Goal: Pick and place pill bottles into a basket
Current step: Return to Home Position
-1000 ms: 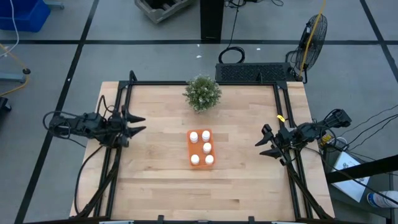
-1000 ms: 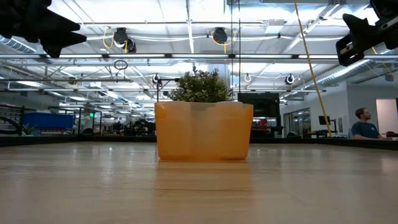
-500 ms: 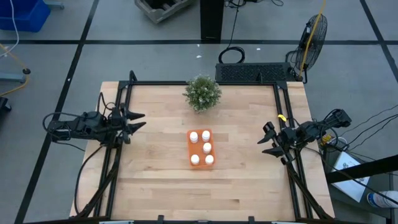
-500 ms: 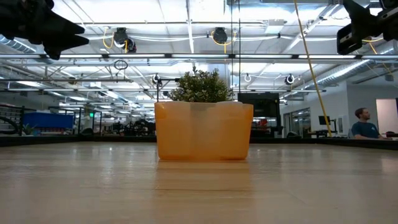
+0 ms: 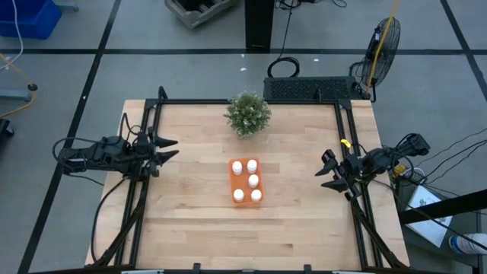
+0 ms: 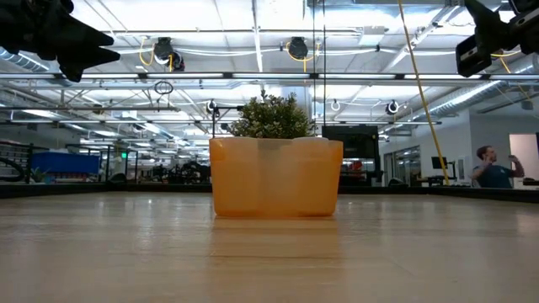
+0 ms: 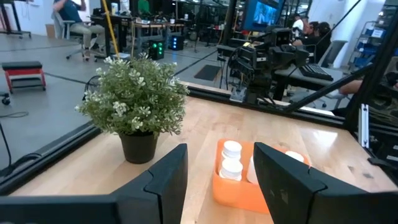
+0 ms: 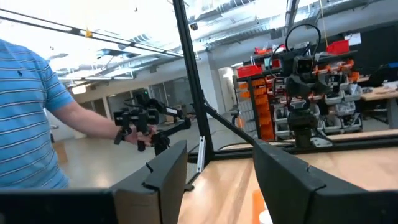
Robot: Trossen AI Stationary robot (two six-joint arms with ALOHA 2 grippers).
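Pill bottles (image 5: 253,180) stand in the basket (image 5: 237,181), apparently plain white.

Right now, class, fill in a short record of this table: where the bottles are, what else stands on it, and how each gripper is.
bottles: five, all in the tray
tray: orange, mid-table
plant: potted, near one table edge, apart from the tray
left gripper: open, empty, at the table's left side
right gripper: open, empty, at the table's right side
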